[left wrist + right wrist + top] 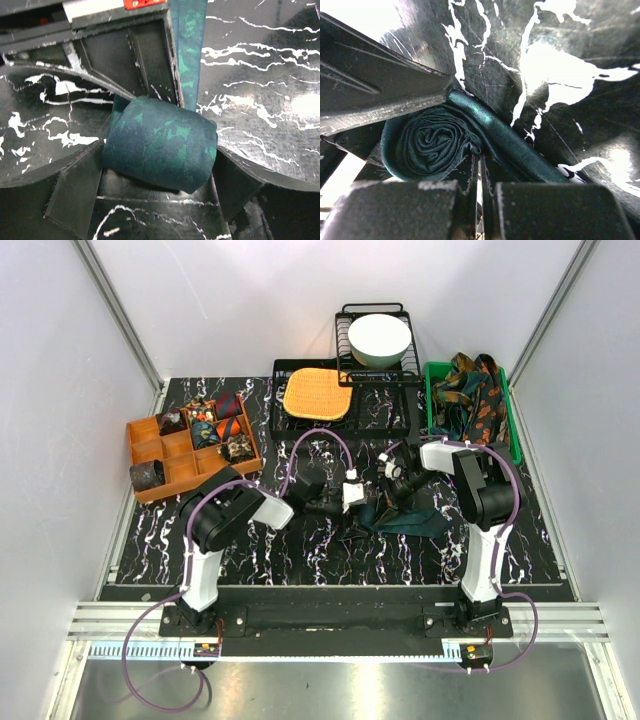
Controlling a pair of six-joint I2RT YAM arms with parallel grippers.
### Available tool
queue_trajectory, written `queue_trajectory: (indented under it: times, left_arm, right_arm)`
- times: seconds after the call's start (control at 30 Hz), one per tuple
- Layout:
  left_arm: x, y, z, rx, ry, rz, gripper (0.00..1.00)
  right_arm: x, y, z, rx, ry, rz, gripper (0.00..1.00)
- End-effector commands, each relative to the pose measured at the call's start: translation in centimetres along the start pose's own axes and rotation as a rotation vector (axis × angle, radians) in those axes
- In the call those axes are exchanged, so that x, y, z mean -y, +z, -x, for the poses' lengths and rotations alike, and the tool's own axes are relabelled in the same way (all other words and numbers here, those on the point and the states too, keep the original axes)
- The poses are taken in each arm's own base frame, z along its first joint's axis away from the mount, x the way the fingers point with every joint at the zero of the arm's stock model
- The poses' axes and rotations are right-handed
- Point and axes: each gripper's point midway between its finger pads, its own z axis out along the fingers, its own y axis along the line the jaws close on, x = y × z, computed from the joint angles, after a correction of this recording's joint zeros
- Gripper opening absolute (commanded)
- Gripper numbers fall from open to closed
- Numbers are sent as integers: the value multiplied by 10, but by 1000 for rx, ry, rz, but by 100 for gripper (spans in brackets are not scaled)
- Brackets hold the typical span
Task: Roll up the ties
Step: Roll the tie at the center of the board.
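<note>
The right pincer (480, 185) is clenched tight at the spiral end of the rolled dark teal fabric necktie (432, 145); I cannot tell whether it nips cloth. The left pincer (155, 192) stands spread, jaws flanking the coil. The coil's axis runs jaw to jaw, and its loose tail leads away across the black marbled table (260, 75).

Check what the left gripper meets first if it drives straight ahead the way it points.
The rolled teal tie, lying between the left gripper's open fingers; the marbled table is behind it. Exact gap unclear.
</note>
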Motion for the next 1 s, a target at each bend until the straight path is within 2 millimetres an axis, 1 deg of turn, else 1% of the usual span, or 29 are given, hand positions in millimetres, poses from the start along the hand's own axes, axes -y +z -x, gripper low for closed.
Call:
queue_trajectory:
  times: [0.0, 0.07, 0.17, 0.23, 0.3, 0.33, 0.4, 0.43, 0.53, 0.57, 0.6, 0.63, 0.67, 0.7, 0.73, 0.77, 0.83, 0.87, 0.9, 0.93, 0.97]
  left_arm:
    - [-4, 8, 23, 116, 96, -13, 86]
    - [-5, 10, 21, 121, 102, -13, 86]
    - [0, 14, 25, 130, 134, -22, 85]
    - [0, 15, 26, 127, 129, -18, 81]
    - [-4, 17, 30, 124, 113, -15, 74]
    - [-5, 18, 30, 122, 106, -13, 66]
    - [-4, 19, 32, 124, 106, -25, 60]
    - [-2, 19, 33, 126, 109, -32, 54]
    - [1, 16, 27, 107, 95, -42, 40]
    - [4, 15, 22, 98, 85, -50, 31]
    - [6, 13, 18, 85, 75, -52, 27]
    - [7, 11, 15, 78, 70, -53, 24]
    - [11, 8, 8, 65, 57, -57, 18]
    - [12, 6, 4, 55, 50, -58, 16]
    - [14, 4, 1, 50, 46, -59, 14]
    - [18, 1, -5, 37, 36, -63, 12]
    - [20, -2, -10, 28, 40, -63, 9]
    - [21, -3, -13, 21, 36, -60, 8]
    - [23, -4, -16, 13, 35, -66, 8]
    - [23, -4, -16, 12, 35, -66, 7]
    - [24, -5, -17, 12, 37, -66, 7]
  right_arm:
    - [55, 15, 13, 18, -49, -219, 0]
    - [55, 16, 13, 9, -50, -212, 0]
    - [53, 17, 12, -3, -52, -203, 0]
    - [52, 17, 11, -7, -50, -199, 0]
    - [50, 17, 10, -14, -72, -182, 0]
    - [49, 16, 10, -15, -72, -179, 0]
    - [48, 16, 9, -19, -74, -173, 0]
    - [48, 16, 9, -23, -75, -173, 0]
    - [40, 13, 10, -19, -75, -150, 0]
    - [36, 11, 11, -14, -80, -138, 2]
    - [31, 8, 10, -19, -74, -124, 4]
    - [22, 2, 15, 0, -92, -110, 9]
    - [13, -3, 15, 7, -94, -77, 16]
    - [6, -8, 13, 6, -89, -57, 20]
    - [-2, -21, 18, 42, -95, -38, 22]
    - [-7, -28, 20, 59, -96, -20, 25]
    - [-13, -43, 23, 92, -97, 2, 26]
    - [-9, -50, 26, 109, -79, 8, 26]
    - [-7, -53, 27, 115, -75, 6, 26]
    - [-3, -53, 26, 116, -77, -4, 25]
    - [5, -52, 27, 115, -75, -39, 25]
